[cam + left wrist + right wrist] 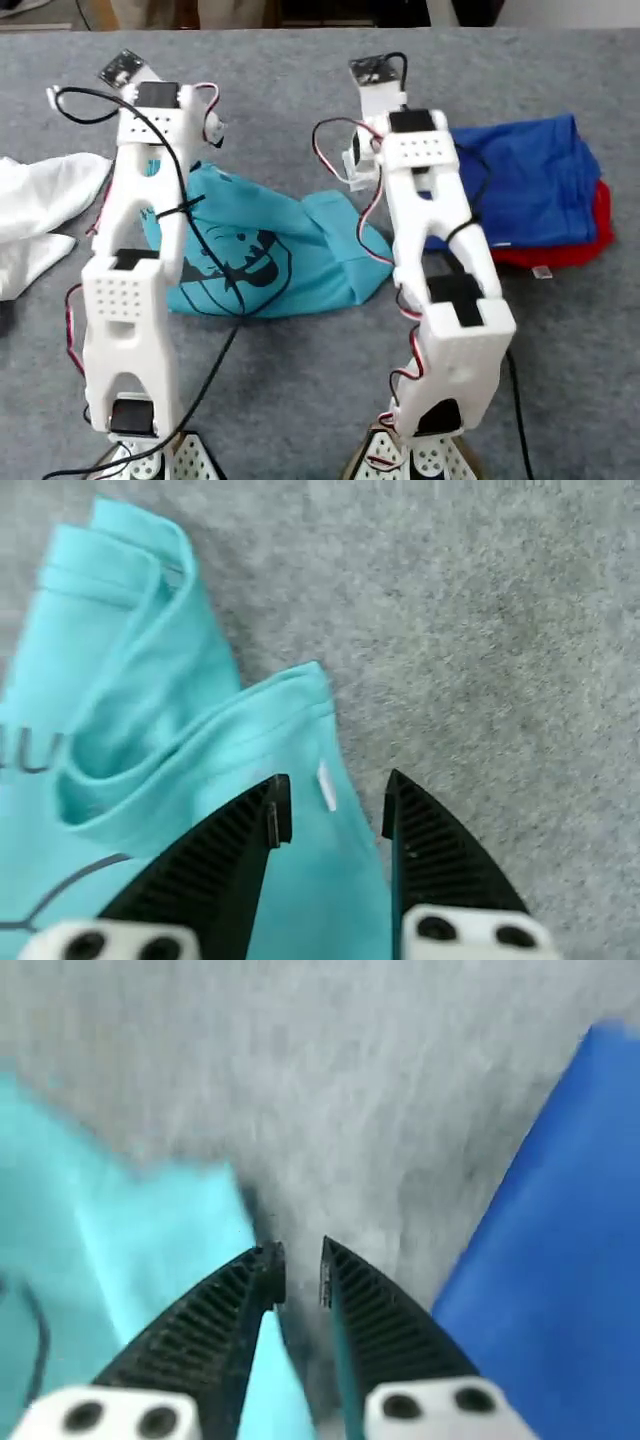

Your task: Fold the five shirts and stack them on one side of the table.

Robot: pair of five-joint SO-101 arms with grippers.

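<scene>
Creases across rumpled teal shirt (300, 250) on fuzzy grey table (560, 345).

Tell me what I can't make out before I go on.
White cloth shirt: cut off by the high view's left edge; full shape unknown.
Red cloth shirt: mostly under the folded blue cloth shirt, high view; fold unclear.
Teal printed shirt: one end under the left white arm, high view.
Right pincer: right wrist view blurred; grip on cloth unclear.
</scene>
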